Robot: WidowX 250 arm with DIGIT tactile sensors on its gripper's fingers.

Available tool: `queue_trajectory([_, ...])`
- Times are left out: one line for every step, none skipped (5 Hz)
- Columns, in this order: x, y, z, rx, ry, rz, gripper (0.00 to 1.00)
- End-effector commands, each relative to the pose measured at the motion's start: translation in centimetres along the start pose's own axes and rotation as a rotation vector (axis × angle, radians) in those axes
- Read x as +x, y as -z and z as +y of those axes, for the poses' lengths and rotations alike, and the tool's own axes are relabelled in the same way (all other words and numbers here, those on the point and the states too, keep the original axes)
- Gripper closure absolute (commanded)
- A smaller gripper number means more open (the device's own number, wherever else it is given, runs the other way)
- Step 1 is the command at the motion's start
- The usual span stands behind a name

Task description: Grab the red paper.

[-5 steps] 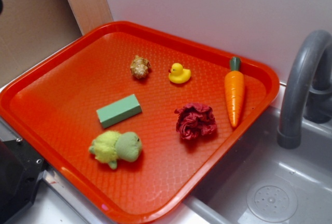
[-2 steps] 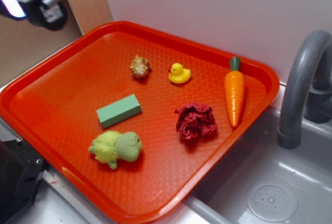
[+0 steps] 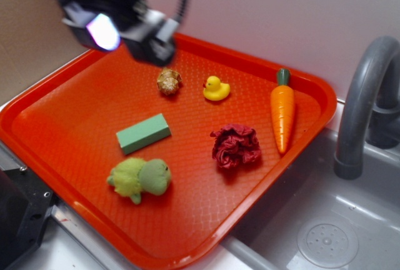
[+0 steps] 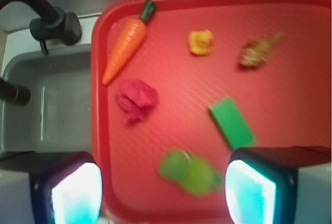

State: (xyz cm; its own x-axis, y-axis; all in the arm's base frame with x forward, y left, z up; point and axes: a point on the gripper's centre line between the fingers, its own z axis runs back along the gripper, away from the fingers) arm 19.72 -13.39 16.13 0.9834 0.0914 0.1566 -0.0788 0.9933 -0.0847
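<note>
A: Exterior view: gripper hangs blurred above the far-left corner of the orange tray, nothing in it. This angle does not resolve the fingers, so open or closed cannot be read here.

B: Wrist view settles it. 2 fingers sit at the bottom corners of the frame, spread wide apart, with the green plush on the tray between them. Claw is open and empty.

A: Target?

B: The red paper lies on the tray floor in the right half, a crumpled dark crimson wad. In the wrist view it sits left of centre, well apart from both fingers.

A: Neighbours: carrot just beside it toward the sink-side rim, not touching. Yellow duck beyond it toward the wall. Brown knobbly piece left of the duck, closest item to the gripper. Green block and green plush on the left-front side.

B: Clear tray floor on all sides of the paper; widest gap is toward the green block.

A: Only the exterior shows the faucet as a full arch and the sink drain. The wrist shows the sink basin from above.

B: No readable writing or labels in either view.
</note>
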Motion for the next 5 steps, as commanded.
queue_trajectory([1.1,4.6,-3.0,0.004,-0.006,-0.049,0.00])
queue_trajectory([1.8,6.6,-3.3,0.020,-0.039,-0.117,0.00])
queue_trajectory([2.5,8.4,-3.1,0.069,-0.042,-0.178,0.00])
queue_trajectory([3.4,10.3,-2.4,0.093,-0.061,-0.228,0.00])
queue_trajectory([4.1,13.4,-2.1,0.072,-0.090,-0.214,0.00])
